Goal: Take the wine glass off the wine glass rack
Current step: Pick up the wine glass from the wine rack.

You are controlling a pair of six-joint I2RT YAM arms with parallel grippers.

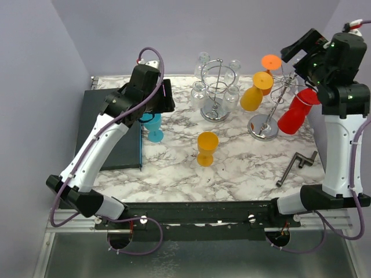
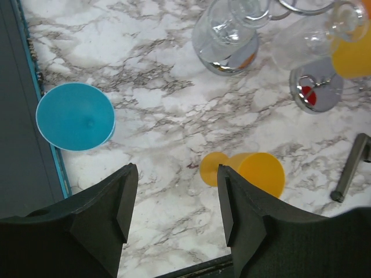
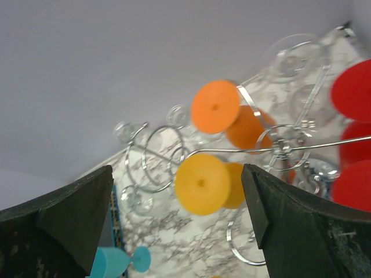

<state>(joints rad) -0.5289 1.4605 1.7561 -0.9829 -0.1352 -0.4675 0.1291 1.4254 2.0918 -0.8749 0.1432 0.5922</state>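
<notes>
Right tool wide open, gripping nothing; we see yellow wine glass and orange wine glass hanging on rack just ahead.

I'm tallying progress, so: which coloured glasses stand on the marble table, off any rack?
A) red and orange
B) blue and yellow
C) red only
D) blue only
B: the blue glass and the yellow glass stand upright on the marble table, while the red glass hangs from the wire rack.
</notes>
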